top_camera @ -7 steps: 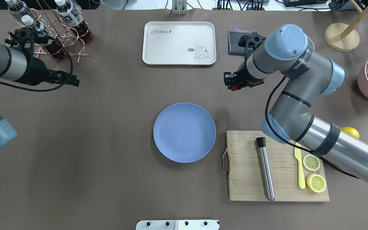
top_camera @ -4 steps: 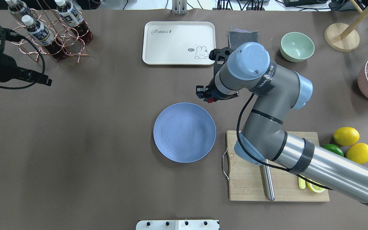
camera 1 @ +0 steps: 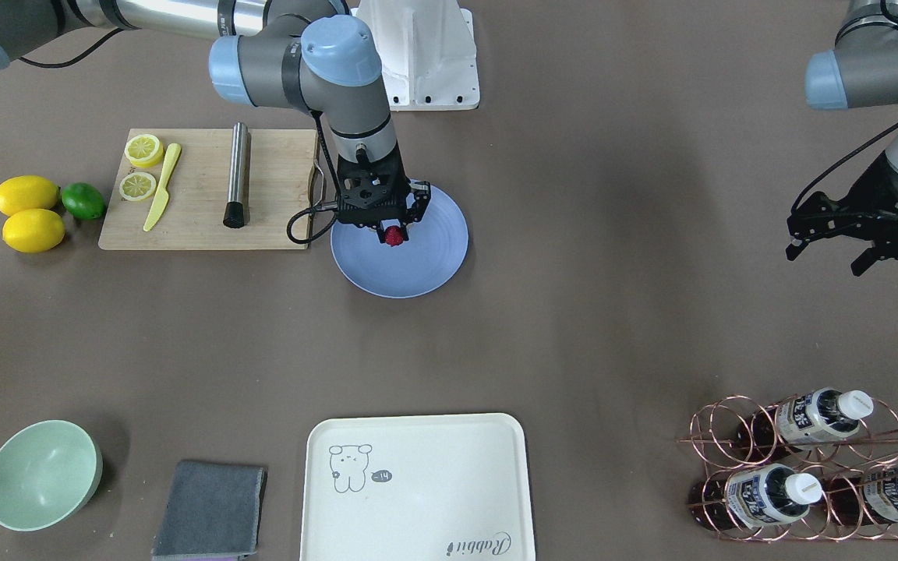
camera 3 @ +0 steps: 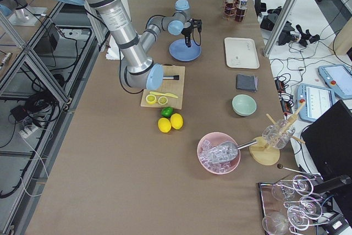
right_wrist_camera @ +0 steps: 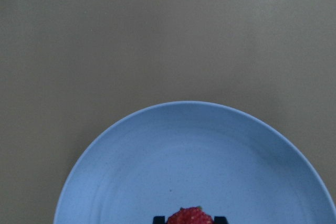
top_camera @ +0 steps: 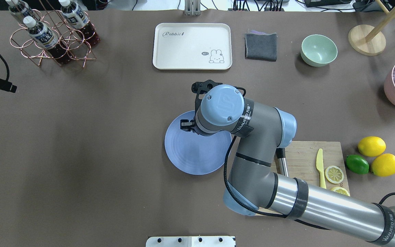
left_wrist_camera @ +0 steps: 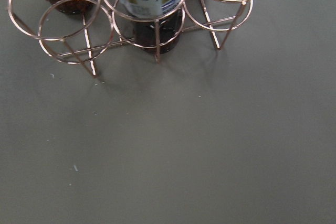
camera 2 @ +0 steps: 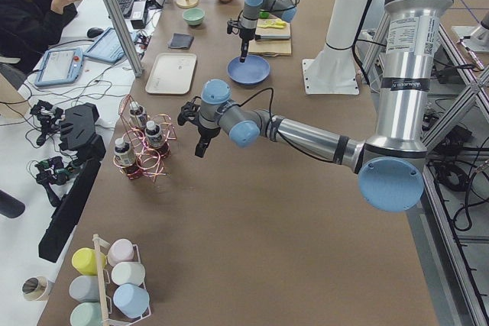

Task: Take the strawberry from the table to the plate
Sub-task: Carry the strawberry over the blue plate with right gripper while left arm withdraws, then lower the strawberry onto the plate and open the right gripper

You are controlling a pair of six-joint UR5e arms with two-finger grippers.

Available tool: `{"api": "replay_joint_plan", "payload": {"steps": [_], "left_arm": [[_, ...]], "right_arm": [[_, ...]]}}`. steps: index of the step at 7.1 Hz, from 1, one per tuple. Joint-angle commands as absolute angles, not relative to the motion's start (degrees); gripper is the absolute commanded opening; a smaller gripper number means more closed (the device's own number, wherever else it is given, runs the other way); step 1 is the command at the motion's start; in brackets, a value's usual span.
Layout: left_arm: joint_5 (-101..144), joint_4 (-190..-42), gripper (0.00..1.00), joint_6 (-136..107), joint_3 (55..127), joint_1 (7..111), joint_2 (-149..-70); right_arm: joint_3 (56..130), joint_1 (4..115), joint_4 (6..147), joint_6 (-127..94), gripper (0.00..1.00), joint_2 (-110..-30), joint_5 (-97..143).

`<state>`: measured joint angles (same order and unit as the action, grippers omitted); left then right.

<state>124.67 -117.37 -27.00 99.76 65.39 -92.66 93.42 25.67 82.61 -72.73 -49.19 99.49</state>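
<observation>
The small red strawberry [camera 1: 394,236] is pinched in my right gripper [camera 1: 394,232], which is shut on it just above the far part of the blue plate [camera 1: 433,257]. The right wrist view has the strawberry [right_wrist_camera: 190,217] at its bottom edge between the fingertips, over the plate [right_wrist_camera: 194,156]. From overhead my right wrist covers the berry and the plate's [top_camera: 190,157] far right part. The plate lies mid-table [top_camera: 81,137]. My left gripper [camera 1: 823,261] hovers open and holds nothing, far off near the bottle rack.
A wooden board [top_camera: 303,157] with a yellow knife, lemon slices and a steel muddler lies right of the plate. Two lemons and a lime [top_camera: 357,164] sit beyond it. A cream tray [top_camera: 192,46], grey cloth [top_camera: 261,46], green bowl [top_camera: 319,50] and copper bottle rack [top_camera: 51,37] line the far side.
My right arm has carried the strawberry leftwards and nearer, from beside the grey cloth to above the plate. My left arm has drawn back to the left edge.
</observation>
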Motion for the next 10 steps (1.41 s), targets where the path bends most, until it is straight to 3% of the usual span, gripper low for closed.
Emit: {"api": "replay_joint_plan", "payload": {"steps": [1,4,5,6,10], "left_arm": [[124.6,-117.3,0.98,-26.5,98.9,65.7,-92.5],[124.5,-117.3,0.98,-26.5,97.6,65.8,-92.8],[124.6,-117.2,0.98,-26.5,97.3,66.8,-92.9],[124.7,-117.3,0.98,-26.4,96.1,68.2,-93.0],[124.8,-114.7,0.98,-15.3,93.4,73.2,-92.3]], "right_arm": [[91.1,23.6,82.3,-72.8,0.00,-48.4,97.1],[88.9,23.3,81.9,-72.4,0.00,-48.6,96.7],[88.9,23.4,81.7,-72.7,0.22,-48.5,96.7],[89.1,23.4,81.7,-72.9,0.99,-48.3,96.8],[94.4,26.1,83.4,-73.1,1.00,-48.5,98.5]]}}
